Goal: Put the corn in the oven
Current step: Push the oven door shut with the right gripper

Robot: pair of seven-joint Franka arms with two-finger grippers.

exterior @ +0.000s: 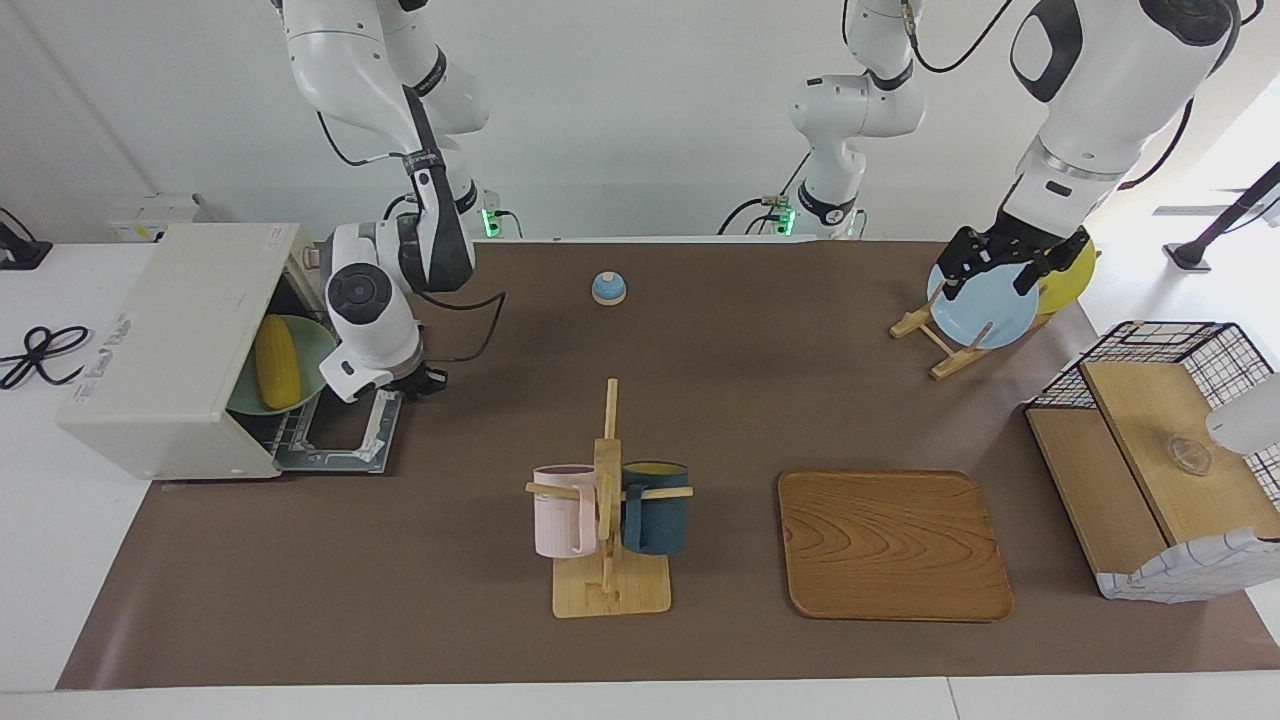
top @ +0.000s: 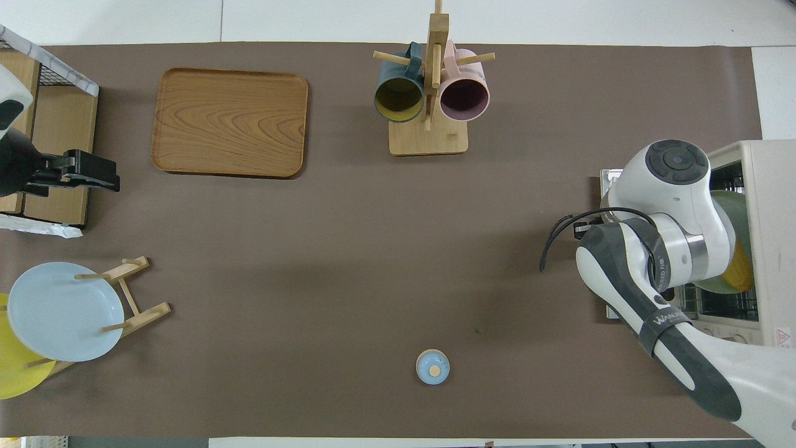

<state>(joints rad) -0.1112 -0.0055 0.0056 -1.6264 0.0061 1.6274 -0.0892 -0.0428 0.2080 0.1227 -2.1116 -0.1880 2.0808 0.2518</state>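
We see the corn [exterior: 277,361] lying on a green plate [exterior: 310,352] inside the oven [exterior: 175,345], at the right arm's end of the desk [exterior: 640,640]. The oven door [exterior: 345,440] hangs down flat. The right claw [exterior: 425,381] sits just over the door's edge, its fingers together and holding nothing. The left claw [exterior: 1003,262] hangs over the blue plate [exterior: 985,318] with its fingers apart. The middle of the desk has lots of open room, between the small blue bell [exterior: 608,288] and the mug rack [exterior: 608,520].

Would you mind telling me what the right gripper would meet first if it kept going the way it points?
Probably the oven's dropped-open door: the right gripper points down by that door's edge, though the brown mat beside it may come first.
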